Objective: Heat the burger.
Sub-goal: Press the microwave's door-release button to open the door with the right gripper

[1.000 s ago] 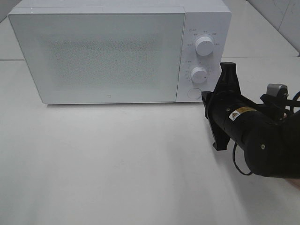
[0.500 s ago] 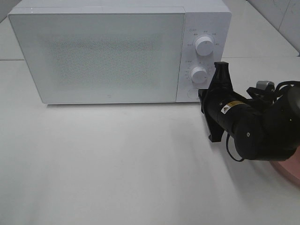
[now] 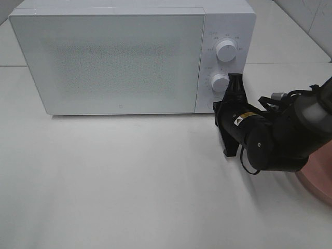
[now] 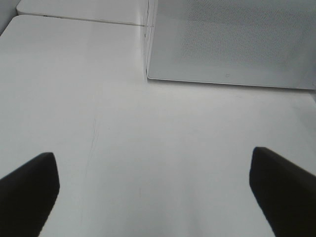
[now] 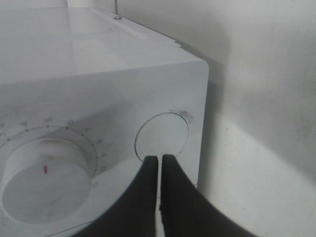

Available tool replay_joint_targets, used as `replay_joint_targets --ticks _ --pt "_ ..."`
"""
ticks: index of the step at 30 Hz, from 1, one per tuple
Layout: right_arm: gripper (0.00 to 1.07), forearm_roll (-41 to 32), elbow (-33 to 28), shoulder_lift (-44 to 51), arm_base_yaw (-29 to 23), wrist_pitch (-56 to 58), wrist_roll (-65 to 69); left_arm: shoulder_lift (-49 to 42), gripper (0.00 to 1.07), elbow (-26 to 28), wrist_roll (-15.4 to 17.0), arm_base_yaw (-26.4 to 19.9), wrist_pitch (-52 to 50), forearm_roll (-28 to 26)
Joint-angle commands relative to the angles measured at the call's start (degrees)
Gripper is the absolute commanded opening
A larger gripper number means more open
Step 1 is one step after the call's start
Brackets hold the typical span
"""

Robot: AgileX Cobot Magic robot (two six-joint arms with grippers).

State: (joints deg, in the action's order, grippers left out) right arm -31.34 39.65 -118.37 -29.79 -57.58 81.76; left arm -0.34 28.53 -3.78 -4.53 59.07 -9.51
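Burger is shown in no view, so its place relative to either claw cannot be told; with the microwave (image 3: 119,62) door shut, heating is judged not yet started. Off the microwave's front-left corner the left gripper (image 4: 157,190) is spread wide and empty. At its right panel the right gripper (image 5: 159,160) is pinched closed on nothing, tips at the round button (image 5: 162,136), with a pink plate (image 3: 317,179) beyond.

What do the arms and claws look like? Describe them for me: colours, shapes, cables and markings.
The right arm is a bulky matte-black cylinder with a small yellow-and-white warning label and a thin black cable looping under it. The right claw has two slim, tapered black fingers. Of the left claw only two blunt black fingers show.
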Motion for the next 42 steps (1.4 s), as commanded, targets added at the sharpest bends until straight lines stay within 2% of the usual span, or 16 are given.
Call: replay_joint_targets --ticks 1,34,42 --pt "0.00 0.6 1.1 -0.3 0.4 0.1 0.3 -1.0 1.00 -0.1 0.2 -0.1 -0.1 -0.2" --pt "0.00 0.7 5.0 -4.1 1.3 -1.9 0.1 -1.0 1.00 -0.1 0.2 -0.1 -0.1 -0.2" --pt "0.00 -1.1 5.2 -4.4 2.2 -3.1 -0.2 -1.0 1.00 -0.1 0.2 -0.1 -0.1 -0.2"
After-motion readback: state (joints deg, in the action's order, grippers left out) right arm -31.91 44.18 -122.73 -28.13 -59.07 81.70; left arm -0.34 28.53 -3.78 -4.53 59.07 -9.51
